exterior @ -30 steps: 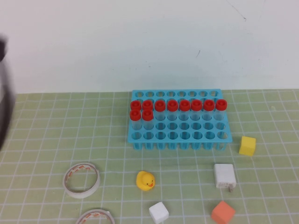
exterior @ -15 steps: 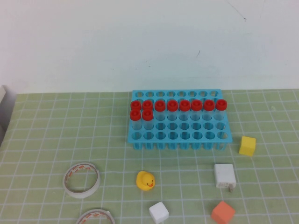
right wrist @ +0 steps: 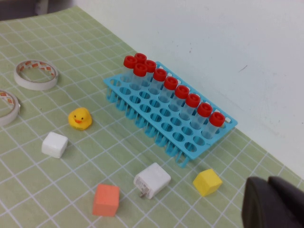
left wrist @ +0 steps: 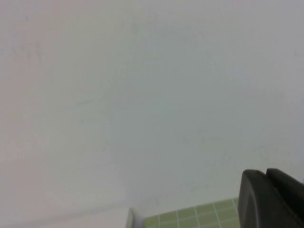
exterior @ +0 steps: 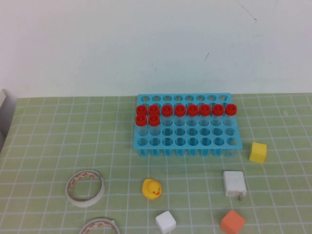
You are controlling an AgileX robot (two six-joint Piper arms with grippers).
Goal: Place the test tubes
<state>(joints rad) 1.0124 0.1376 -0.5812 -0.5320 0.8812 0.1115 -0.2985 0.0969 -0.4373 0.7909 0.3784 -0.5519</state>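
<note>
Gone at nine o'clock: the dark arm. Our left gripper (left wrist: 266, 197), closed, faces the wall (left wrist: 142, 95); our right gripper (right wrist: 268, 202), closed, hovers four o'clock of the perforated blue rack (exterior: 185, 142) of red-capped tubes (exterior: 192, 111).

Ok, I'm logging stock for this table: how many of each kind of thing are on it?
Red-capped test tubes: 10
Blue rack: 1
Tape rolls: 2
Cubes: 3
Rubber duck: 1
White charger: 1
Total: 18
Left gripper, shut, raised facing the wall; right gripper, shut, raised over the table on its right side.
</note>
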